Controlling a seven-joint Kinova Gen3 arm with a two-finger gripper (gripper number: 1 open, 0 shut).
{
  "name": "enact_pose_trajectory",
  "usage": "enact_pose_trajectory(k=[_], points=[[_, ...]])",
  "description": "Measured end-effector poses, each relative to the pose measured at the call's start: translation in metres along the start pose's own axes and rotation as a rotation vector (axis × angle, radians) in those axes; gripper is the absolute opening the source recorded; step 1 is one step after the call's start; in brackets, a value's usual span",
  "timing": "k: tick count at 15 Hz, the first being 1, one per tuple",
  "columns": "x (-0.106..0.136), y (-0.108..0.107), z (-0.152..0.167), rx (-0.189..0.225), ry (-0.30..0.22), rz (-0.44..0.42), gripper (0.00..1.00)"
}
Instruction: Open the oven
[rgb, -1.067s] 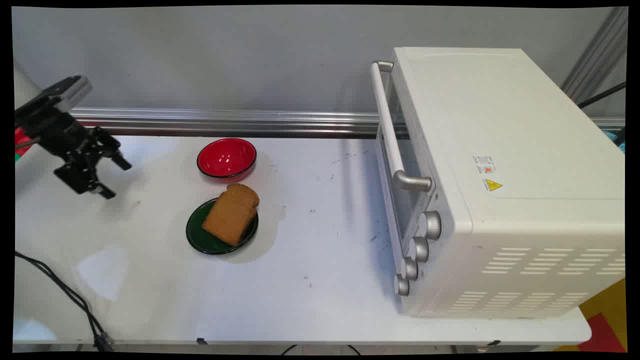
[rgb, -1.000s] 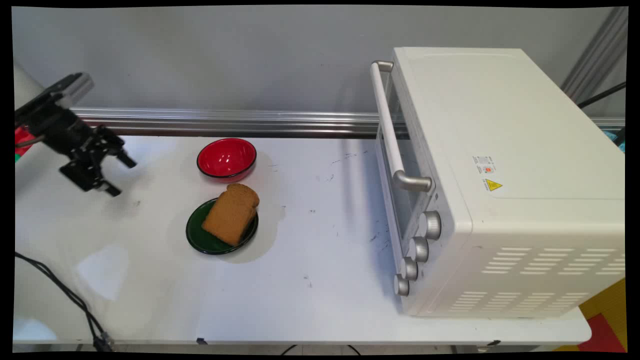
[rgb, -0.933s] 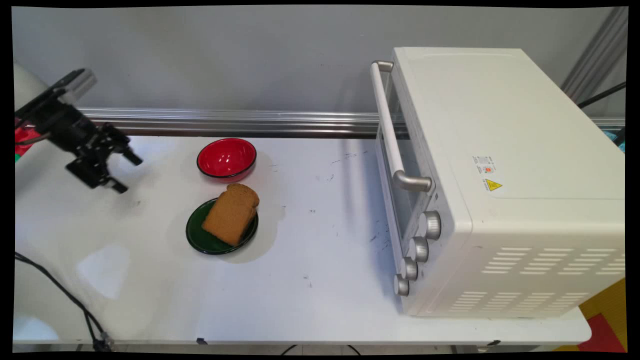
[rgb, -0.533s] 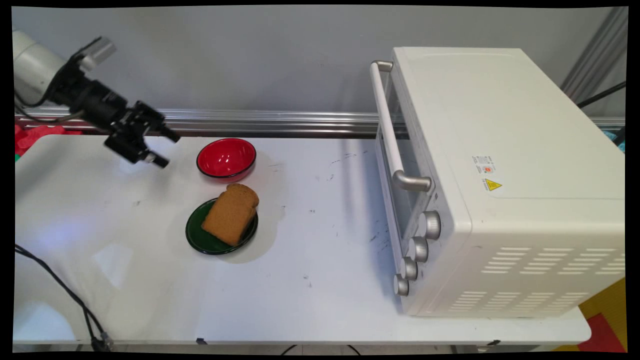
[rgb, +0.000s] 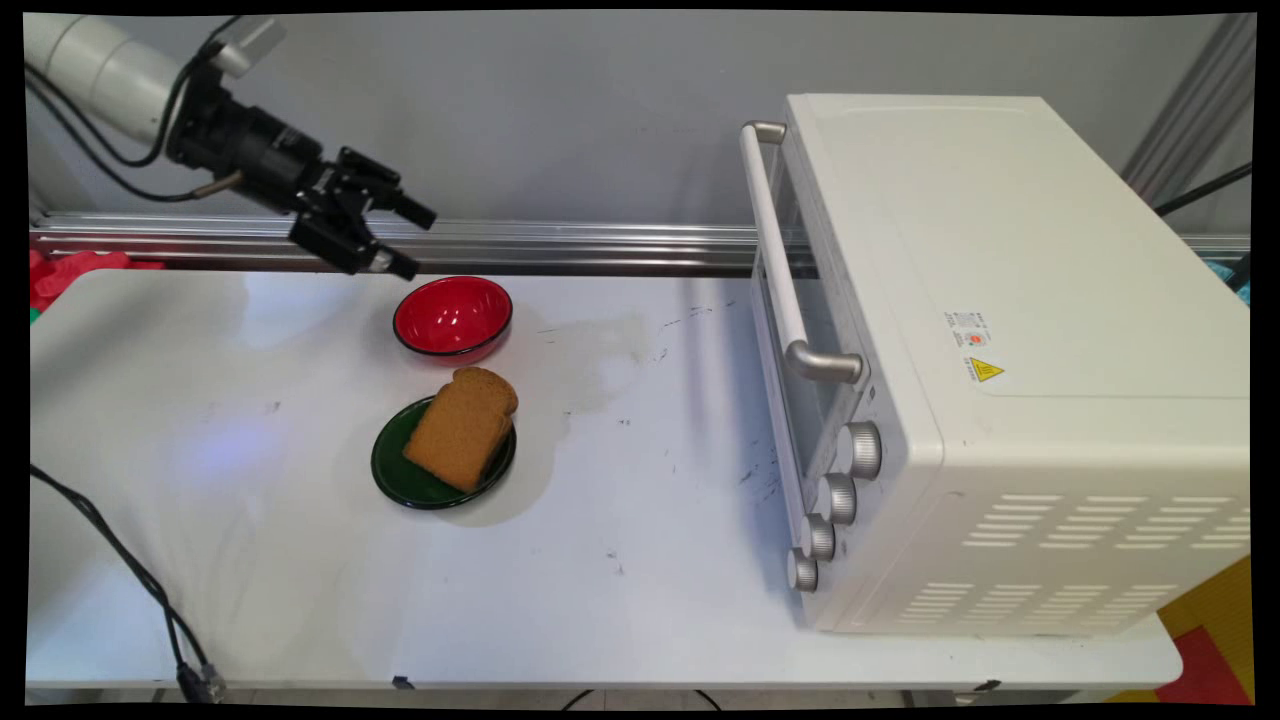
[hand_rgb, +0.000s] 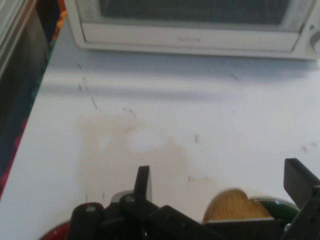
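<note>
My pincer (rgb: 408, 240): gaped wide, empty | hung over red bowl (rgb: 453, 316), tabletop's far edge | risk: dropping would clip its rim.

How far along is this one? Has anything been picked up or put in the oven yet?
Nothing looks done: the bread lies on the plate, and the oven is shut. In hand: nothing; the gripper is open and empty, raised near the bowl. Any handling is yet to come.
</note>
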Motion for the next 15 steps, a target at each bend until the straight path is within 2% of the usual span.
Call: enact_pose_trajectory(k=[2,6,10,15], points=[[0.019,0.001,0.009,0.01,-0.005,0.004,1.0],[0.075,0.006,0.032,0.016,-0.01,0.009,1.0],[0.132,0.012,0.053,-0.002,-0.004,0.008,1.0],[0.181,0.021,0.074,-0.032,0.009,0.004,1.0]])
